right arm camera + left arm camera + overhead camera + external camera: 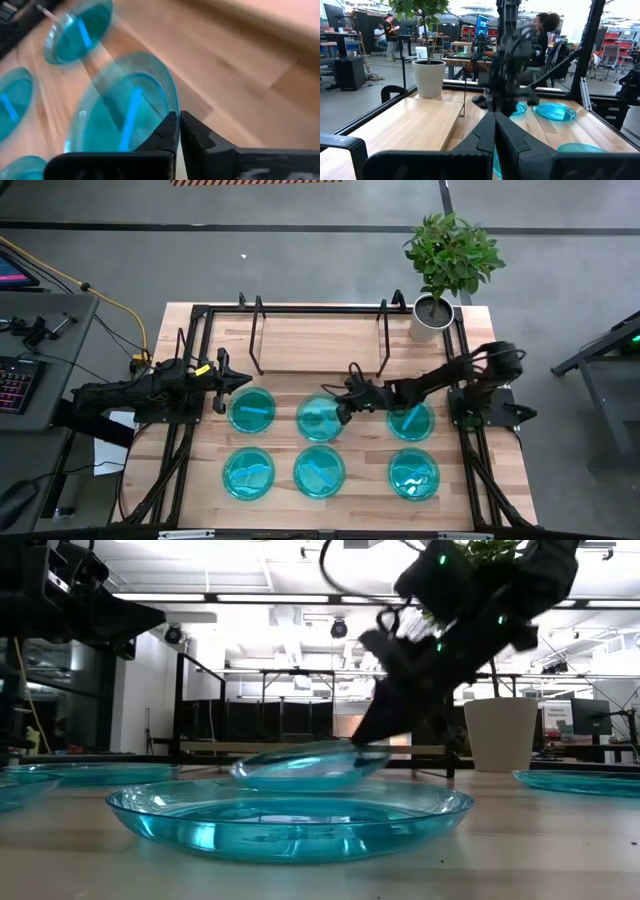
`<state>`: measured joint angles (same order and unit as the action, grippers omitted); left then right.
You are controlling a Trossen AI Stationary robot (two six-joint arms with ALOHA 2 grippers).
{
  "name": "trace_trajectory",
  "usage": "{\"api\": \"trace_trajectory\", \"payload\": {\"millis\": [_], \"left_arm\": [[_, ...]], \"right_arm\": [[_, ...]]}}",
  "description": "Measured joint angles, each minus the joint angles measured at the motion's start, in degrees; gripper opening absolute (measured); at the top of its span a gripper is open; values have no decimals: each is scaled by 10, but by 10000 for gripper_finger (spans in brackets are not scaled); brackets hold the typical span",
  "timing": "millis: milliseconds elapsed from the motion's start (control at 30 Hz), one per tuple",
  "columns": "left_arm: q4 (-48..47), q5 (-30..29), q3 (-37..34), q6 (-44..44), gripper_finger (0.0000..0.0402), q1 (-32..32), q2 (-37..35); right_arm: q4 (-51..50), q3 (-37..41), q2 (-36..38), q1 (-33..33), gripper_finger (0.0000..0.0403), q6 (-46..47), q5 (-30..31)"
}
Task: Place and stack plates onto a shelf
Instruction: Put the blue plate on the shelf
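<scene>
Six cyan plates lie in two rows of three on the table. My right gripper [343, 408] reaches in from the right and is shut on the middle plate of the far row [320, 418], which the low view shows tilted [305, 765]. The other plates [252, 410] [411, 420] [249, 473] [319, 471] [413, 472] lie flat on their bases. The shelf [320, 345], a light board with black wire frames at both ends, stands at the far middle. My left gripper [232, 381] hovers shut by the far-left plate, touching nothing. My right gripper [178, 125] pinches the middle far plate by its rim [170, 107], on the plate's right side, between the two fingers. The fingers come slanting down from the table's right. The held rim is raised and the plate tilts; whether its opposite edge [240, 770] rests on the table I cannot tell.
A potted plant [440, 270] in a white pot stands at the far right corner, beside the shelf's right wire frame [383, 335]. Black frame bars run along the table's left and right sides. Bare wood shows between the shelf and the far row of plates.
</scene>
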<state>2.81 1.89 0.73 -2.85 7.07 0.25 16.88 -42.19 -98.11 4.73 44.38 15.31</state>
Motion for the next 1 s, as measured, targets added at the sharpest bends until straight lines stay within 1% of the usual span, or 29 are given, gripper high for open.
{"api": "trace_trajectory", "payload": {"millis": [233,300,400,533,633,733,800,900,1000], "left_arm": [[0,0,0,0,0,0,0],[0,0,0,0,0,0,0],[0,0,0,0,0,0,0],[0,0,0,0,0,0,0],[0,0,0,0,0,0,0],[0,0,0,0,0,0,0],[0,0,0,0,0,0,0],[0,0,0,0,0,0,0],[0,0,0,0,0,0,0]], "right_arm": [[-59,0,124,0,0,-50,58],[-67,-1,150,0,0,-59,71],[-89,-2,165,0,0,-54,72],[-122,-2,146,5,0,-26,65],[-151,-2,111,13,1,19,56],[-168,-2,76,21,14,50,36],[-169,-2,57,24,33,64,21],[-162,-1,39,31,72,82,21],[-149,0,25,39,118,102,40]]}}
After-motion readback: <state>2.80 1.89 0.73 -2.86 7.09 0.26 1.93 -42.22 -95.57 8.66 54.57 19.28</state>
